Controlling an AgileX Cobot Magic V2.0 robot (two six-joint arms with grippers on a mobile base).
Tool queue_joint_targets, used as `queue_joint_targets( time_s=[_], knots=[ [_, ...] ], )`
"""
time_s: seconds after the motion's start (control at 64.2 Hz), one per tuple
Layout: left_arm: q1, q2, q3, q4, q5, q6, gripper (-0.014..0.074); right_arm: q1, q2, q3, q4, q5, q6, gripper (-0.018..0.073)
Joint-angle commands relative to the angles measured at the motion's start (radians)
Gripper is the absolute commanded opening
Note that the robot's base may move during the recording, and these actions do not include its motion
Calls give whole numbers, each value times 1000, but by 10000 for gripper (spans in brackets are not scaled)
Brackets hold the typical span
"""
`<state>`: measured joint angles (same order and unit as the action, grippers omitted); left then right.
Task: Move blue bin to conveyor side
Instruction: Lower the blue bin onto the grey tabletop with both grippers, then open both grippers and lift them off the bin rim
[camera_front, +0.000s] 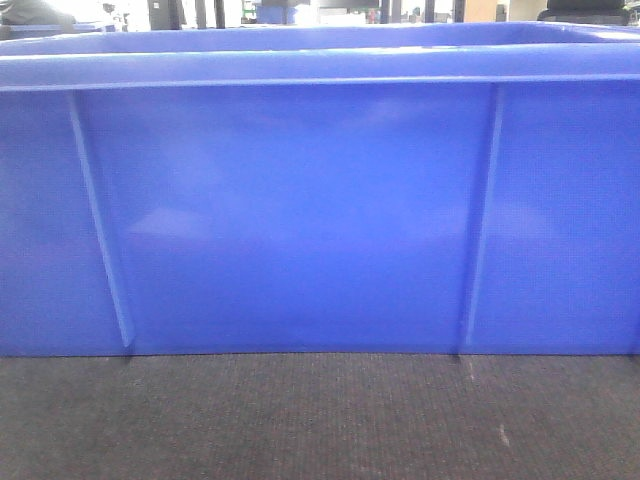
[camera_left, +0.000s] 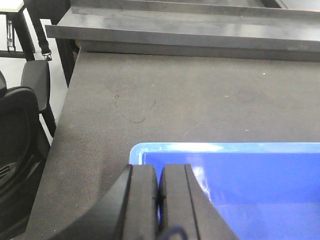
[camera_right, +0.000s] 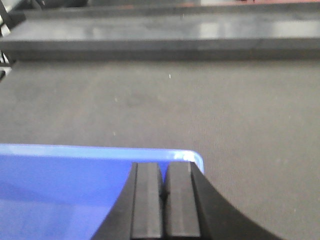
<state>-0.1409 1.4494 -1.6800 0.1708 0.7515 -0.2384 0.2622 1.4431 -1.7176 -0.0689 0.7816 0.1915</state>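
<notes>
Straight ahead, the bin (camera_front: 300, 220) sits on the belt (camera_front: 320, 420), glossy, stiff, probably slippery. At the left wrist, the left gripper (camera_left: 159, 200) is clenched on its rim near a corner. The right gripper (camera_right: 164, 200) pinches the opposite corner rim, the best hold.

Upright blue bin (camera_front: 300, 220) on grey belt (camera_front: 320, 420)

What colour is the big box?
Bright glossy blue. The blue bin shows best in the front-facing view.

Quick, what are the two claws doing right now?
Left gripper: shut on the blue bin wall.
Right gripper: shut on the blue bin wall, near a corner.
</notes>
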Motion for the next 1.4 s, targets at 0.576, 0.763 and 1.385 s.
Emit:
queue_joint_targets(
  time_s=[0.576,0.763,1.385],
  knots=[
    [-6,-519,704,-10,-363,-8,-9,1,-436,603,-41,-371,-51,-88],
    [-6,-702,972,-10,-511,-8,-9,1,-648,889,-50,-492,-51,-88],
    [-6,-1332,1428,-8,-582,-8,-9,1,-1436,1404,-50,-466,-51,-88]
  ],
)
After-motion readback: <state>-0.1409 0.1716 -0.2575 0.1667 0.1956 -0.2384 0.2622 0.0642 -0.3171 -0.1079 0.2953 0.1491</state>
